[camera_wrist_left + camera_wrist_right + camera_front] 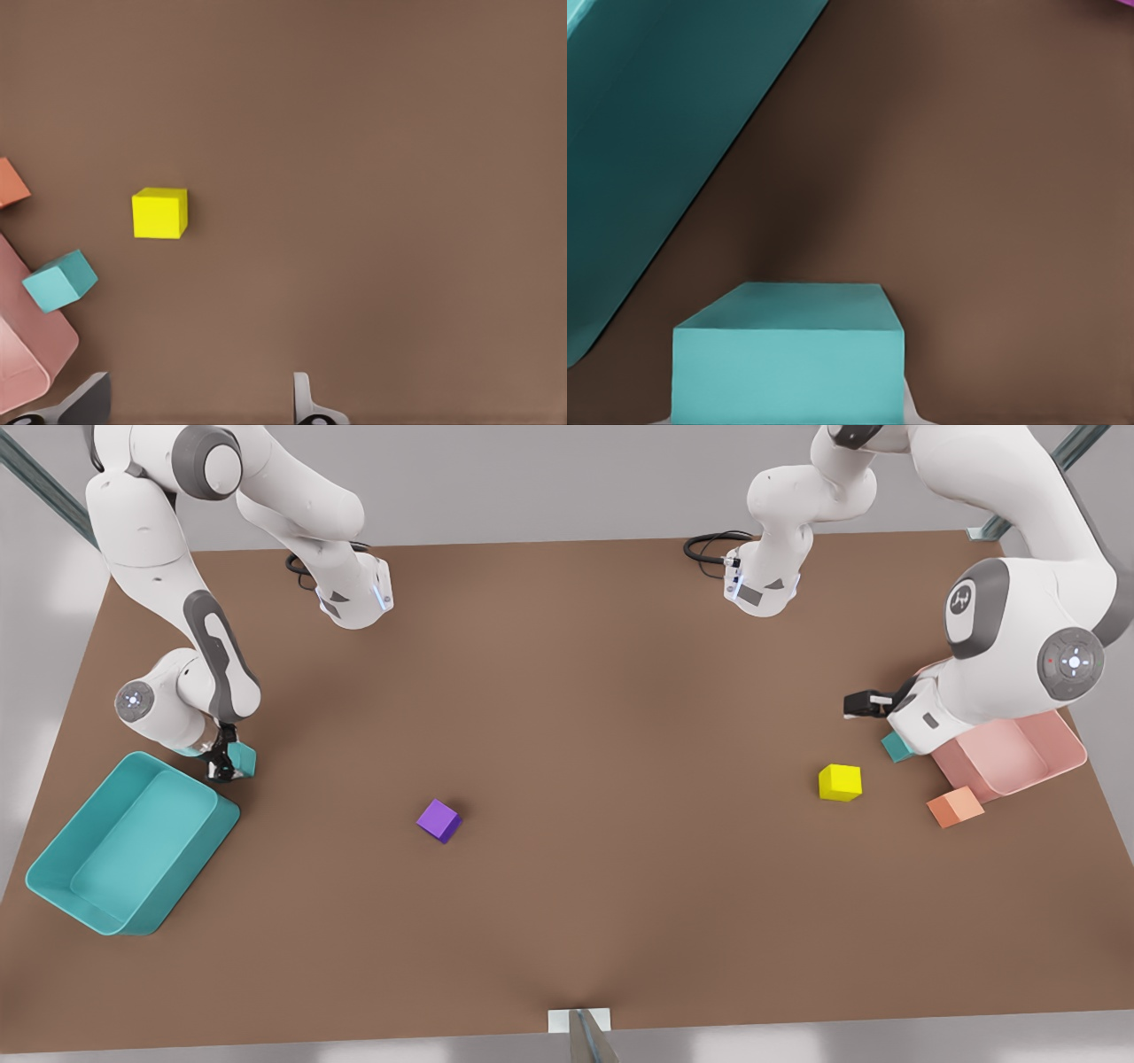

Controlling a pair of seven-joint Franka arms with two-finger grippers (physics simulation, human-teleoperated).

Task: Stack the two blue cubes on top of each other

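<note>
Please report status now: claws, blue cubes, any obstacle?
Right claw shut on first blue cube beside teal bin. Left claw open, near second blue cube. No obstacle.

The right gripper (229, 763) clamps a blue cube (241, 759) beside the teal bin (53, 868) — the second blue cube (897, 747) sits by the pink tray (1063, 746), under the left gripper (861, 705).

Brown table (567, 691); teal bin (133, 841), pink tray (1019, 757), purple (439, 820), yellow (840, 782), orange cubes (955, 808).

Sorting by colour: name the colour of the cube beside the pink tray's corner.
Orange cube, clearest in the front view.
</note>
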